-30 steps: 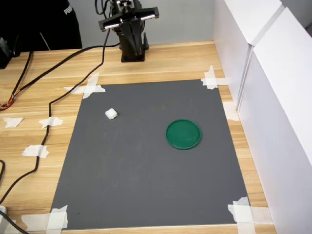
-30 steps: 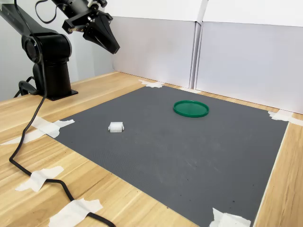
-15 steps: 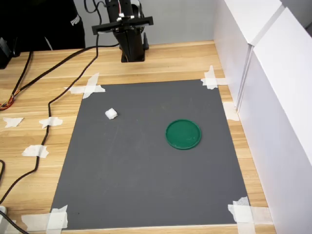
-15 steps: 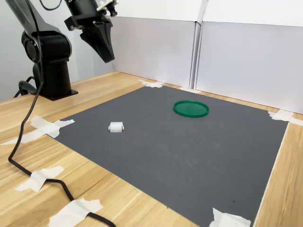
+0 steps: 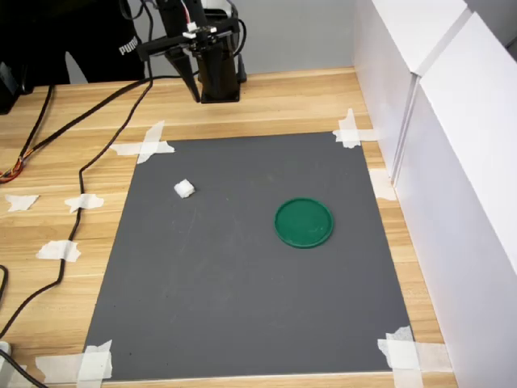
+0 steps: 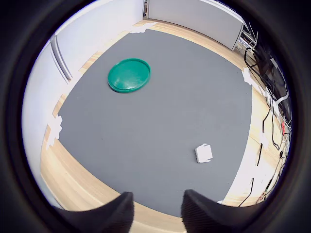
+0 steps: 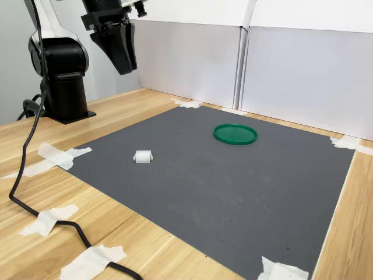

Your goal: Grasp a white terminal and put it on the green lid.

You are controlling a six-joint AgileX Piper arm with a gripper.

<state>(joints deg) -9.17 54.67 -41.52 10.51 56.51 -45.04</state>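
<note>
The white terminal is a tiny white block lying on the grey mat, toward the first exterior view's left. The green lid lies flat on the mat, well apart from it. My gripper hangs high in the air near the arm's base, pointing down, far from both. The wrist view shows the terminal and the lid beyond my gripper, whose two dark fingertips stand apart with nothing between them.
The grey mat is taped at its corners to a wooden table. White panels wall the first exterior view's right side. Black cables run along the left of the mat. A person in black stands behind the table.
The arm has swung toward the first exterior view's left and the gripper has tilted to point more steeply down. The terminal and the lid have not moved.
</note>
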